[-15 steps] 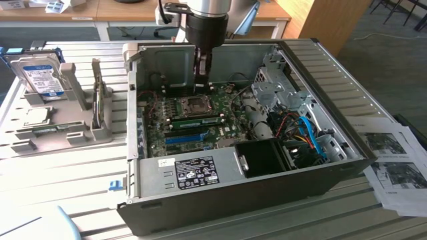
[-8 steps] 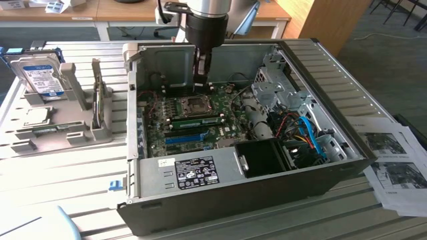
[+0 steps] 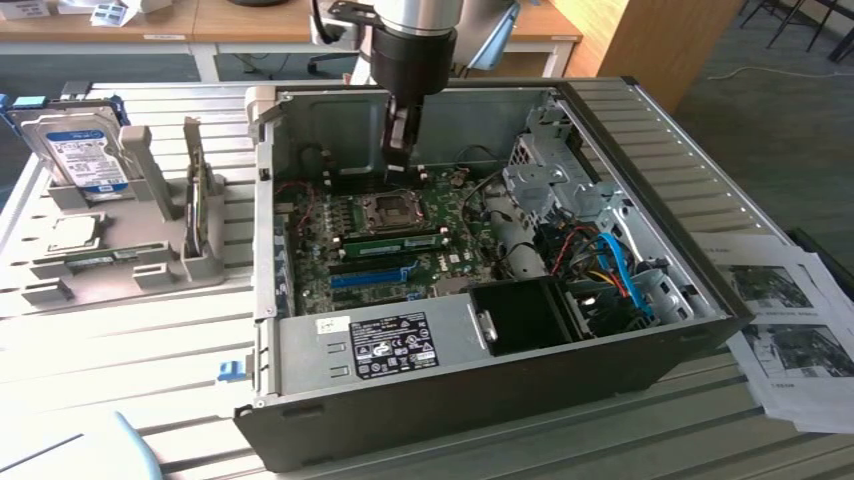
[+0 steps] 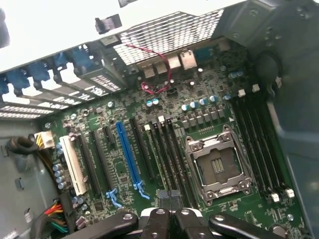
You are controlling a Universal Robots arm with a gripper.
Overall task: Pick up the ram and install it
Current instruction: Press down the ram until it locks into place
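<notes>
One gripper [image 3: 398, 168] hangs inside the open computer case [image 3: 694, 330], just beyond the empty processor socket [image 3: 392, 209] on the motherboard [image 3: 447, 262]. Its fingers are pressed together, with nothing held between them. The ram [image 3: 395, 242], a green stick, lies seated in a slot just on the near side of that socket, apart from the gripper.
</notes>
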